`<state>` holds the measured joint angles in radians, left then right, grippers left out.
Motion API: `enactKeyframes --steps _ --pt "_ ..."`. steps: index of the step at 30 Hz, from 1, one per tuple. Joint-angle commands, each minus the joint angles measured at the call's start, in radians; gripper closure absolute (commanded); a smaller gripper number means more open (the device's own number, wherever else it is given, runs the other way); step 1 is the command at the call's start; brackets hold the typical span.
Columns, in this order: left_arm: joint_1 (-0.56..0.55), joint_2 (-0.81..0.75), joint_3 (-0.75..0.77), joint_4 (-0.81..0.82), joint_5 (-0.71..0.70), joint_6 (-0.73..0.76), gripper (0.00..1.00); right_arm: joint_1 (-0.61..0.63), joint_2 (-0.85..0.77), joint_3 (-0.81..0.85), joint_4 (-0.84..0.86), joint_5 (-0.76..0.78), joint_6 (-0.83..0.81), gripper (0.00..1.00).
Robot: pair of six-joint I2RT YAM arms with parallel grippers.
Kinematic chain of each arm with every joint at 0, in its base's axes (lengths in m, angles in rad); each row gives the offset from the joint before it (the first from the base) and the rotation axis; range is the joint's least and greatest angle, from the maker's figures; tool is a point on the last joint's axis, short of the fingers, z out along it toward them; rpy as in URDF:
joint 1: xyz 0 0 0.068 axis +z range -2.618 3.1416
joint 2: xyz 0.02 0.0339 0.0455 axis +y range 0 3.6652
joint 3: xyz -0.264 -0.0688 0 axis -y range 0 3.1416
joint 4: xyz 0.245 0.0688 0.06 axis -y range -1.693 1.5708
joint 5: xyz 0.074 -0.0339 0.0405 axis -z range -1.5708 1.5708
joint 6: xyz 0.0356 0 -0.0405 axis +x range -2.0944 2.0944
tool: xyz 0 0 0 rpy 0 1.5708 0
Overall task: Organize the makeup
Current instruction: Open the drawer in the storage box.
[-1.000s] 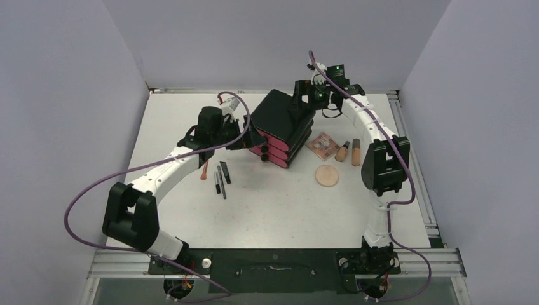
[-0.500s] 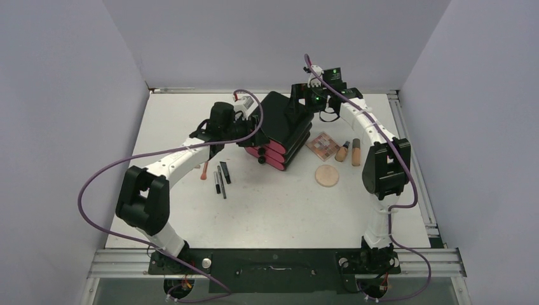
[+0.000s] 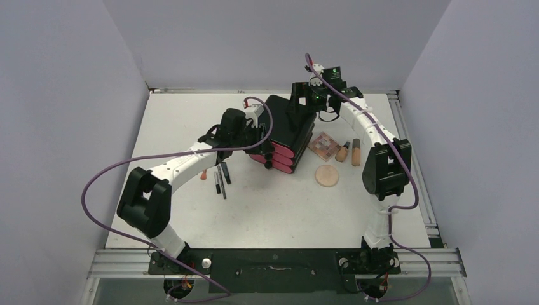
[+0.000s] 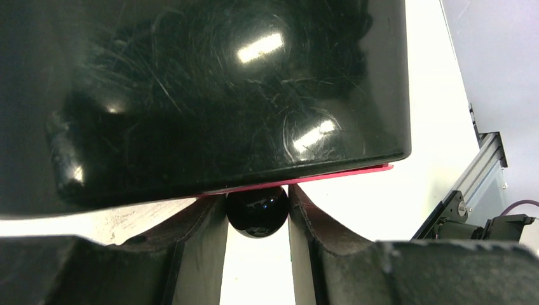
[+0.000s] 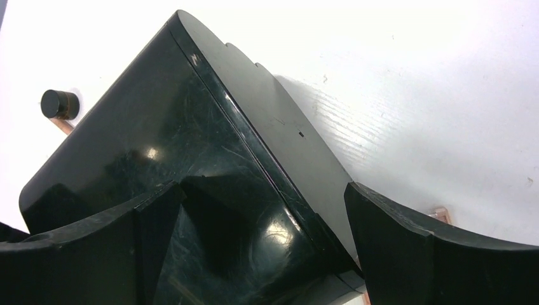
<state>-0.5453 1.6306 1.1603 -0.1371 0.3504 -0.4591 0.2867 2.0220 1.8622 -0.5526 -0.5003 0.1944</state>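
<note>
My left gripper (image 4: 257, 219) is shut on a round black knob (image 4: 257, 213) of a pink drawer, its fingers pressing the knob from both sides. That drawer belongs to the black cabinet (image 3: 287, 117), which my left gripper (image 3: 259, 141) meets at its front left. My right gripper (image 5: 267, 254) stands open over the cabinet's (image 5: 191, 159) rear corner, one finger over the lid and one beyond the edge. The makeup lies on the table: thin black pencils (image 3: 220, 178), an orange-handled brush (image 3: 204, 173), an eyeshadow palette (image 3: 323, 145), a peach disc (image 3: 327, 175) and tan tubes (image 3: 356, 152).
A small black round piece (image 5: 60, 103) lies beside the cabinet in the right wrist view; jar or cap, I cannot tell. White walls close in the table on three sides. A metal rail (image 3: 413, 159) runs along the right edge.
My left arm has swung right to the cabinet's front and its gripper has closed round a drawer knob. The right arm has hardly moved.
</note>
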Motion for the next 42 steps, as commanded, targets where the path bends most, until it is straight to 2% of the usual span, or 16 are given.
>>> enactKeyframes --steps 1,12,14,19,24,29,35,36,38,40,42 --pt "-0.027 -0.079 -0.011 0.056 -0.011 -0.005 0.78 0.032 -0.013 0.045 -0.124 0.107 0.000 0.05" --pt "-0.028 -0.120 -0.005 -0.026 -0.047 0.008 0.82 0.032 -0.122 0.113 -0.158 0.300 -0.004 0.08" --pt "-0.028 -0.139 -0.018 -0.022 -0.049 -0.003 0.82 0.034 -0.167 0.076 -0.139 0.304 0.000 0.07" --pt "-0.029 -0.176 -0.048 -0.030 -0.038 -0.020 0.82 0.062 -0.346 -0.137 0.029 0.151 0.087 0.00" --pt "-0.031 -0.223 -0.121 -0.017 -0.046 -0.048 0.82 0.132 -0.417 -0.305 0.129 0.125 0.140 0.13" --pt "-0.033 -0.261 -0.156 -0.017 -0.044 -0.053 0.81 0.170 -0.428 -0.354 0.124 0.188 0.152 0.15" --pt "-0.033 -0.244 -0.128 -0.048 -0.048 -0.039 0.74 0.178 -0.428 -0.377 0.126 0.190 0.173 0.13" --pt "-0.033 -0.246 -0.127 -0.054 -0.051 -0.040 0.69 0.178 -0.426 -0.379 0.123 0.192 0.174 0.13" --pt "-0.033 -0.258 -0.135 -0.051 -0.055 -0.043 0.68 0.180 -0.425 -0.384 0.122 0.196 0.177 0.13" --pt "-0.033 -0.273 -0.144 -0.046 -0.066 -0.050 0.59 0.181 -0.426 -0.391 0.122 0.197 0.180 0.13" --pt "-0.033 -0.284 -0.142 -0.042 -0.068 -0.052 0.55 0.181 -0.424 -0.392 0.121 0.195 0.184 0.13"
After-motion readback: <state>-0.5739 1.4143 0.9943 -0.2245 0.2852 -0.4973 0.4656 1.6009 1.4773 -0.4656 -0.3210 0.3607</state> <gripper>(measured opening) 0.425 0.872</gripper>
